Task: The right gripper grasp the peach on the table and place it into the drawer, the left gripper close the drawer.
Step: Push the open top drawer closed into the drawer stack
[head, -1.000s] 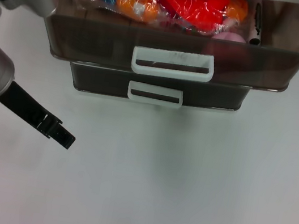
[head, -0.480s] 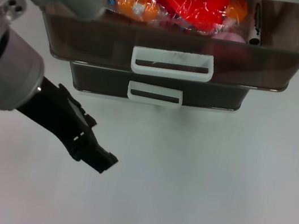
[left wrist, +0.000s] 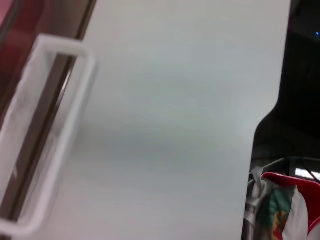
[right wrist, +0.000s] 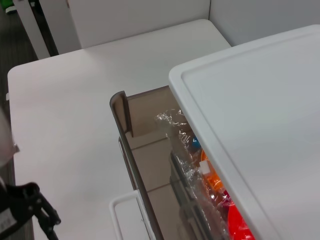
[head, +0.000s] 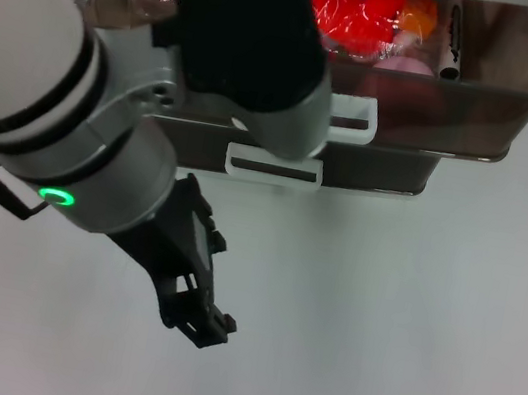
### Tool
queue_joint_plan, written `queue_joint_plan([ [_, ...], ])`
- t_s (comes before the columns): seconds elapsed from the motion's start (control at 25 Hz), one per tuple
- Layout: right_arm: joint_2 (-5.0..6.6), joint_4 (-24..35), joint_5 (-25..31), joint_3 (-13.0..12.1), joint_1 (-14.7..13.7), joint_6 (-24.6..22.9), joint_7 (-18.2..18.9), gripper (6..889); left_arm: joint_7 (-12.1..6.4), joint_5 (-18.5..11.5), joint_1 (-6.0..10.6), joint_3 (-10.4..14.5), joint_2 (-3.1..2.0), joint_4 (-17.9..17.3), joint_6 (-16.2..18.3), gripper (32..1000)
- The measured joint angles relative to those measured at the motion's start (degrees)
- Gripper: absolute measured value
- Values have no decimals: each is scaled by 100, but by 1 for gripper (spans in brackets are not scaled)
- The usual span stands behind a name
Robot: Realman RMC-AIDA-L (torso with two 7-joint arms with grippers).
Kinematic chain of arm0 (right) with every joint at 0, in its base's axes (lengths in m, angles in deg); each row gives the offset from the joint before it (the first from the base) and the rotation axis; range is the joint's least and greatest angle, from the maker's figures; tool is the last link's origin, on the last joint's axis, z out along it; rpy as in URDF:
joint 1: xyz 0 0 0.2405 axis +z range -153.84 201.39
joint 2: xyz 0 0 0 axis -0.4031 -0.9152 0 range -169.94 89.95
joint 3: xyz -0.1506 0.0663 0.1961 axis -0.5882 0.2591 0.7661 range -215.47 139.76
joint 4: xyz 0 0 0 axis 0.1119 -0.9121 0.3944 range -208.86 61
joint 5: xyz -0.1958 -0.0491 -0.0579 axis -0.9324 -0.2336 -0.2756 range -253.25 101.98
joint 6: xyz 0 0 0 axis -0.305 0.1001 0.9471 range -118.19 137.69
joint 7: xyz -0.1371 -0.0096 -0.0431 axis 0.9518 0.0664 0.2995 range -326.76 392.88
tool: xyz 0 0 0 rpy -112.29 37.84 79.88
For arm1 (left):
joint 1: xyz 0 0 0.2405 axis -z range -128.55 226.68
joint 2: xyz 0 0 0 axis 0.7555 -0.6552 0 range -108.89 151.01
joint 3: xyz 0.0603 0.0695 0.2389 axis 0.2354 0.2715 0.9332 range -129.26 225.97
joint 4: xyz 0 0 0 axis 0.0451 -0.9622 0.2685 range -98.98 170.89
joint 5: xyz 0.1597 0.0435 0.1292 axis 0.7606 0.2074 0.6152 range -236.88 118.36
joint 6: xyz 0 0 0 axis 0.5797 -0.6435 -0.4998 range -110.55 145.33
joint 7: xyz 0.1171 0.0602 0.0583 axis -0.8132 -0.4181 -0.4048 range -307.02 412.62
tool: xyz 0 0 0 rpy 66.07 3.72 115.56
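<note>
Smoky-brown plastic drawer [head: 483,102] pulled well out of its unit, packed with red and orange wrapped items, peach [head: 404,67] lying inside at the right end near the front wall. White loop handle [head: 353,121] partly hidden behind the left arm. Second drawer [head: 380,171] below, pushed in, its own handle [head: 274,167] in plain sight. Left claw [head: 200,324] hanging over bare white table [head: 405,323] in front of the drawers, well short of either handle, green ring glowing on the silver wrist; fingers close together, nothing between them, exact gap impossible to tell. Left wrist view filled by table and one white handle [left wrist: 47,135] along its edge. Right claw out of sight, its wrist camera looking down on the unit's white top [right wrist: 260,115] and the open drawer's corner.
</note>
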Motion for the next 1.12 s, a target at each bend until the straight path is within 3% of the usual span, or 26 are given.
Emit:
queue_joint_plan([
  [0.28, 0, 17, 0, -1, 20, 0, -19, 723, -264, -57, 553, 90, 28, 53, 62, 746],
  [0.52, 4, 24, 1, 0, 61, -3, -53, 723, -371, -65, 983, 172, 34, 241, 77, 751],
  [0.84, 9, 96, 10, -92, 92, -9, -75, 722, -751, -33, 1515, 265, 41, 1077, 308, 755],
  [1.12, 9, 96, 10, -148, 138, -9, -82, 722, -734, -57, 1920, 164, 45, 1425, 382, 754],
])
